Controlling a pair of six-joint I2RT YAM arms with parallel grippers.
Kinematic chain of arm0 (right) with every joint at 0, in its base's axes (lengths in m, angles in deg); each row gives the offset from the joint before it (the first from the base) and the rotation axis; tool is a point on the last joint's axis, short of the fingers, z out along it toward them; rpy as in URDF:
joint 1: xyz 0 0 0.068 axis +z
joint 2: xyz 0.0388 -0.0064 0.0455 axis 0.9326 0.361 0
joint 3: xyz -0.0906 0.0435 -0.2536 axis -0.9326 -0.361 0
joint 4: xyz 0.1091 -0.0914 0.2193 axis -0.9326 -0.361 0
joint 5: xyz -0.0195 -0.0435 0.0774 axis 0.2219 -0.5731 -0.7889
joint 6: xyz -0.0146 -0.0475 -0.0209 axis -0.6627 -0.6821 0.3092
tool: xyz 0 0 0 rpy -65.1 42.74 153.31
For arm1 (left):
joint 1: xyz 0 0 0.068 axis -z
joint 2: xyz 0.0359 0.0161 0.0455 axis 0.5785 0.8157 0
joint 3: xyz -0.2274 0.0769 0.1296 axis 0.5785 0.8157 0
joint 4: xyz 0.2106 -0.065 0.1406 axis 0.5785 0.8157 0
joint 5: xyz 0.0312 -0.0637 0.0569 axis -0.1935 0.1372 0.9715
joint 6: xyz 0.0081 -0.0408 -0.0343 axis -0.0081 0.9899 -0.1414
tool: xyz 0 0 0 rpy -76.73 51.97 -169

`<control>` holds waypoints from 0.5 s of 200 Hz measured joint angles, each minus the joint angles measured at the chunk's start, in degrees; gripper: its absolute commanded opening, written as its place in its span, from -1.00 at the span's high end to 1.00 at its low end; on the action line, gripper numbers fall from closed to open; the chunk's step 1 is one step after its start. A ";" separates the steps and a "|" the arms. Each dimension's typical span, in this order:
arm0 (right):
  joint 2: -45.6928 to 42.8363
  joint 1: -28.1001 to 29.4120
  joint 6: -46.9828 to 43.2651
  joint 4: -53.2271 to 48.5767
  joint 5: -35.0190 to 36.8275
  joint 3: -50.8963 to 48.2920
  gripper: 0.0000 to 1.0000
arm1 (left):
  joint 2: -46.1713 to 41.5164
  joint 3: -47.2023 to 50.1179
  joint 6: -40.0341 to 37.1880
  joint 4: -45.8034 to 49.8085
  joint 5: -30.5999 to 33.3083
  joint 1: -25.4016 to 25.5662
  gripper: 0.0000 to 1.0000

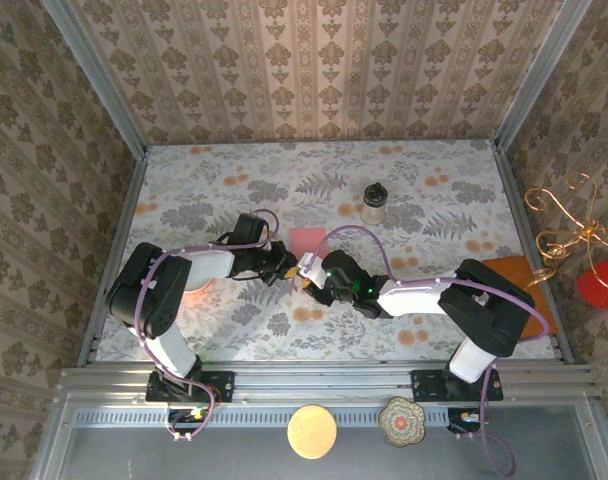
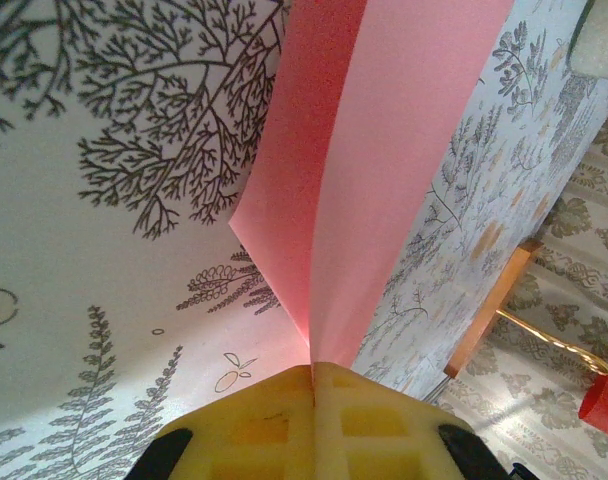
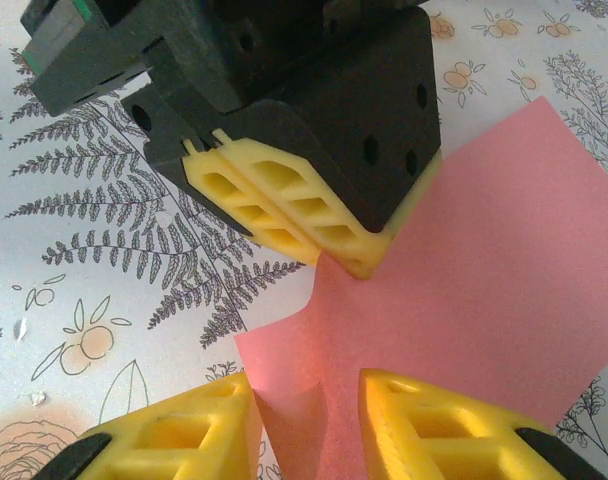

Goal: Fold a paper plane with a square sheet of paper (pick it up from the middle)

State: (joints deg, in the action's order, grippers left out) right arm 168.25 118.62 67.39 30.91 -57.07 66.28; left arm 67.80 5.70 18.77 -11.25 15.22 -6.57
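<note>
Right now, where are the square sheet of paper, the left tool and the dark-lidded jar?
square sheet of paper (image 3: 524,260): right wrist view, its flat pink face.
left tool (image 2: 314,370): left wrist view, where its tips pinch the sheet.
dark-lidded jar (image 1: 374,207): top external view, its body.

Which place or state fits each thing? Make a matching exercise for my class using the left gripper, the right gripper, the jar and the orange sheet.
Things
1 left gripper
2 right gripper
3 jar
4 orange sheet

Places or states
A stands upright towards the far side of the table
B pinched shut on the square sheet of paper
C lies at the table's right edge
D jaws apart, a raised fold of the paper between them

Pairs: 1-B, 2-D, 3-A, 4-C
</note>
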 measured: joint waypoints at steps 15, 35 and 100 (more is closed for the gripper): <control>0.00 0.00 0.31 0.00 -0.04 0.00 0.23 | 0.00 0.07 0.02 0.00 0.02 0.00 0.84; 0.00 0.00 0.33 -0.02 0.00 0.00 0.24 | 0.00 0.22 0.02 0.00 0.02 0.00 0.84; -1.05 0.00 0.55 0.63 1.16 -1.29 0.25 | 0.00 0.33 0.02 0.02 0.04 0.00 0.84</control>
State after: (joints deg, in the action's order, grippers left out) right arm 167.20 118.62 67.94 31.54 -55.91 64.99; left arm 67.80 6.03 18.79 -11.23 15.26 -6.57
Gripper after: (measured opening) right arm 0.379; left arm 0.082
